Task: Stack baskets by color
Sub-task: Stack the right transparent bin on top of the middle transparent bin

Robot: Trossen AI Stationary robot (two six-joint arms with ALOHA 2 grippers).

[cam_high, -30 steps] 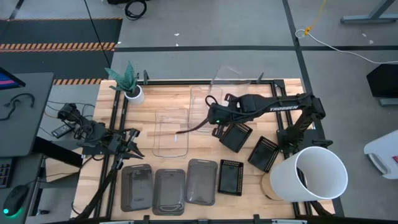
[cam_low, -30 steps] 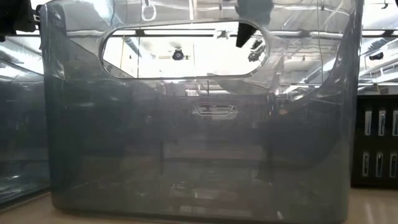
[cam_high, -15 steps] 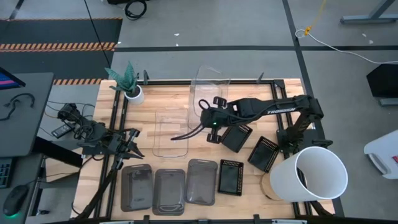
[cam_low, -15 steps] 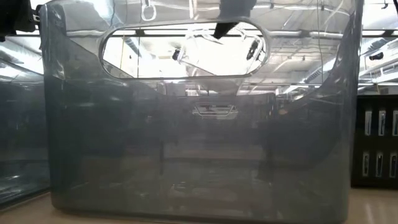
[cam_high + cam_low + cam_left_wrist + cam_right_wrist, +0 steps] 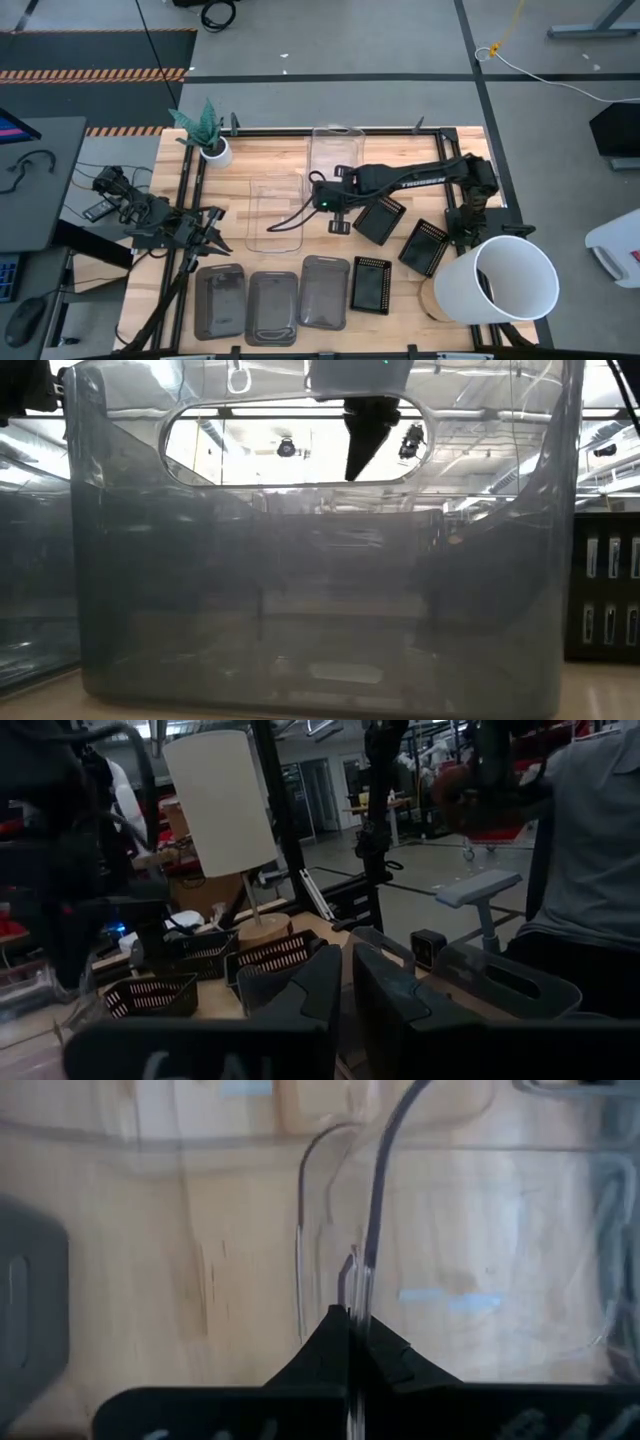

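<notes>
From my station I saw the right claw pinched shut on the thin rim of a clear basket, which it held over the middle of the bench, just beside another clear basket lying flat on the wood. Both were see-through, rounded at the corners, the grain showing through them. Three smoky grey baskets sat in a row at the near edge, and three black mesh baskets lay close to the white lamp. The left claw waited at the bench's left side, fingers nearly together, holding nothing.
</notes>
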